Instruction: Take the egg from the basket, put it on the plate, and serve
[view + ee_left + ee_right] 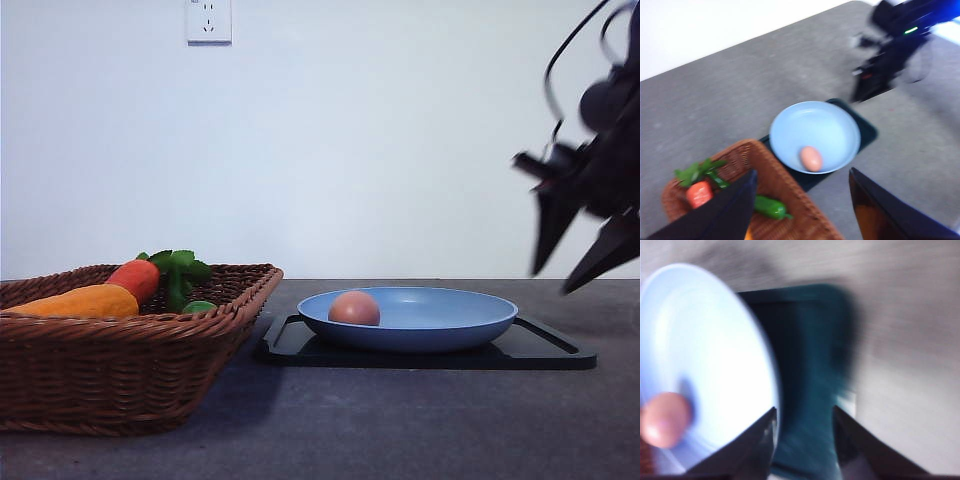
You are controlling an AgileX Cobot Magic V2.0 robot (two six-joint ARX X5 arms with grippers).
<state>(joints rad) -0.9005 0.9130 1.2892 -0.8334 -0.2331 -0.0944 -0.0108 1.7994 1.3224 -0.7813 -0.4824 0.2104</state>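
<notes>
Resting inside the plate [440,318], toward its left side, the egg [354,308] is seen from the front, and the plate itself sits on a flat black tray [545,350] on the dark grey desk [400,430]. To the left stands the basket [120,365], its near corner just beside the tray, with an orange vegetable [85,301], a red one [137,277] with green leaves [178,268] and a small green piece inside. At the far right the right tool [580,255] hangs in the air above and beyond the tray's right end, its two dark fingers spread apart and gripping nothing; it is blurred. A white wall socket [209,20] is on the wall behind. From the left wrist, the left tool [802,207] has its two fingers wide apart with nothing between them, high above the basket [790,200], where the red vegetable [700,193], its leaves and a green pepper [771,208] lie. Beyond the basket the egg [811,159] lies on the plate [825,125] near the rim on the basket's side, with the tray [867,132] showing under it, and the right arm [895,45] is a dark blur past the plate. From the right wrist, heavily blurred, the right tool [805,430] shows its fingers open and empty above the tray [810,350], beside the plate [710,350], and the egg [665,419] lies on the plate well apart from those fingers.
</notes>
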